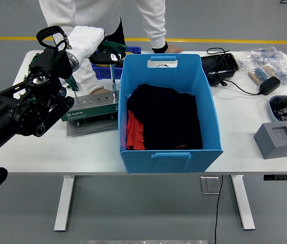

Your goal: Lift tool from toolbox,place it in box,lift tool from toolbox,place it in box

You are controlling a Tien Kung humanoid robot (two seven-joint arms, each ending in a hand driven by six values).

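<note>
Head view: left hand (90, 41) is gripping a green-handled tool (110, 52), fingers clamped round the handle, pulling it up just beside the blue box (169, 114) rim, the shaft still in the toolbox, which is lifting with it. A person's hand (96, 91) is resting on the toolbox, probably steadying it. Blue box is holding black and red cloth; no tool showing inside. Right hand isn't showing.
</note>
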